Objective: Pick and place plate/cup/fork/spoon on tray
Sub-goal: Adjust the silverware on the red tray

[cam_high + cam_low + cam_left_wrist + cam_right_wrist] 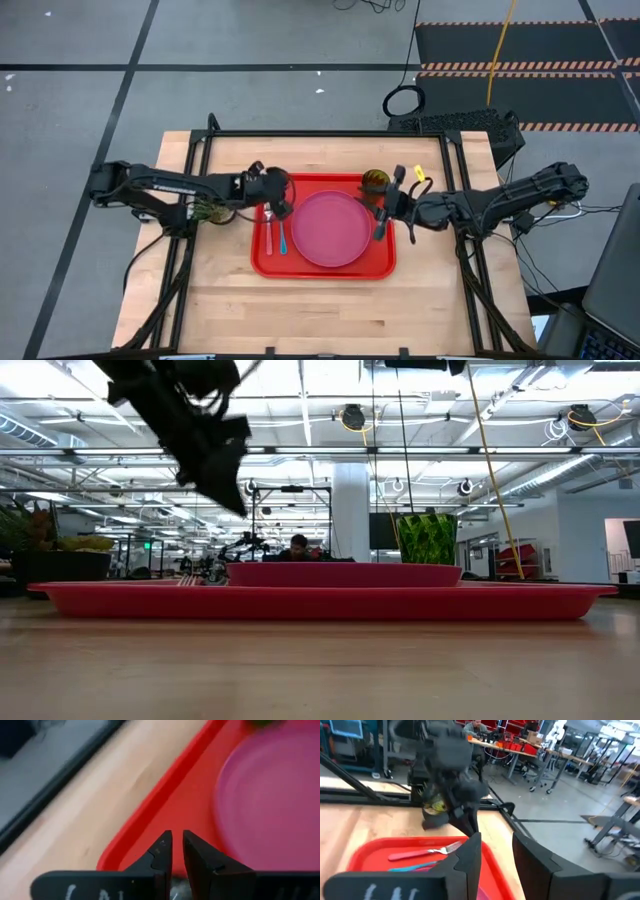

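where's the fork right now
In the high view the fork lies on the tray's left part, beside the spoon, left of the plate.

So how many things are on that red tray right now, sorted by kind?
Plates: 1, the pink plate in the middle of the tray
Cups: 1, the green cup at a far corner
Forks: 1, the fork with the pink-red handle
Spoons: 1, the spoon with the blue handle, beside the fork
Total: 4
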Available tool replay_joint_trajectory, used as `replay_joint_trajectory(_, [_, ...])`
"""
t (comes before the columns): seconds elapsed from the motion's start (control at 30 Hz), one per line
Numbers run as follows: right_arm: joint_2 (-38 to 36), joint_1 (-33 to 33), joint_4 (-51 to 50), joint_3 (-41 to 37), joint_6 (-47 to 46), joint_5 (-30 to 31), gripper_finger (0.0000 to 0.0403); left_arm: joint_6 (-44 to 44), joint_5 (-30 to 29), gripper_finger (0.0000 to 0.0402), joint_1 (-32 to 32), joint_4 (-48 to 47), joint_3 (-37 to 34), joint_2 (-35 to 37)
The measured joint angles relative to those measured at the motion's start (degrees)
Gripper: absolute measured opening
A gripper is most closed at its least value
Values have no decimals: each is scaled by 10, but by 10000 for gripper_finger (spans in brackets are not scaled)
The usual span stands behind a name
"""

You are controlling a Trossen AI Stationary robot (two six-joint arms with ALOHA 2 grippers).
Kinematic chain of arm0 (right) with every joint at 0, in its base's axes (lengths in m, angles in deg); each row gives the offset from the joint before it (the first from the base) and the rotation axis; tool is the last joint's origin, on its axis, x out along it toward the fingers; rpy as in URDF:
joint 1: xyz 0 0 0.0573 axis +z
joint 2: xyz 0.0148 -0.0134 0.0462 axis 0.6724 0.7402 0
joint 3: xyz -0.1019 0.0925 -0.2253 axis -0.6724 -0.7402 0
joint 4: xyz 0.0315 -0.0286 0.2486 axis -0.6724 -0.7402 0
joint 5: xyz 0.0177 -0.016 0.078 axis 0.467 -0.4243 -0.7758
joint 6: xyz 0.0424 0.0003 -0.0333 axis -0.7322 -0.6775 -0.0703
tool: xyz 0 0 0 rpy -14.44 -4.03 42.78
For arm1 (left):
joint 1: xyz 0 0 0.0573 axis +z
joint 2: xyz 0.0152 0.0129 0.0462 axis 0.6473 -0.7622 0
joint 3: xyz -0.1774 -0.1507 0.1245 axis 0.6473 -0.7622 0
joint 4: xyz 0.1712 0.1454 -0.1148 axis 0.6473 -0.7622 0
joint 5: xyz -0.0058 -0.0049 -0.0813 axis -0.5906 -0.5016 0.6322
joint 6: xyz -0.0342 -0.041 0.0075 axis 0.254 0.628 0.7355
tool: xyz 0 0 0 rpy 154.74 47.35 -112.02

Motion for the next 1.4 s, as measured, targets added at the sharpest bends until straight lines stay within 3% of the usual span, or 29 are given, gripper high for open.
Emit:
replay_joint_trajectory(0.1, [0, -1, 9, 0, 26, -12, 106, -24, 17, 49, -14, 44, 0, 26])
replay_joint_trajectory(0.3, [32, -24, 86, 0, 49, -129, 106, -103, 52, 49, -60, 114, 0, 70])
replay_joint_trajectory(0.53, [113, -50, 129, 9, 47, -134, 106, -148, 59, 49, -118, 246, -74, 98])
replay_joint_trajectory(0.63, [139, -54, 95, 45, 47, -132, 106, -127, 57, 49, -130, 325, -137, 123])
replay_joint_trajectory(0.77, [172, -59, -35, 134, 40, -121, 106, -95, 43, 49, -141, 449, -221, 150])
replay_joint_trajectory(0.87, [202, -63, -122, 195, 26, -117, 106, -48, 16, 49, -145, 483, -262, 169])
replay_joint_trajectory(1.1, [246, -64, -133, 206, -20, -118, 106, 115, -72, 49, -169, 346, -254, 180])
replay_joint_trajectory(1.4, [238, -87, -139, 161, -5, -118, 106, 307, -157, 49, -186, -57, -116, 178])
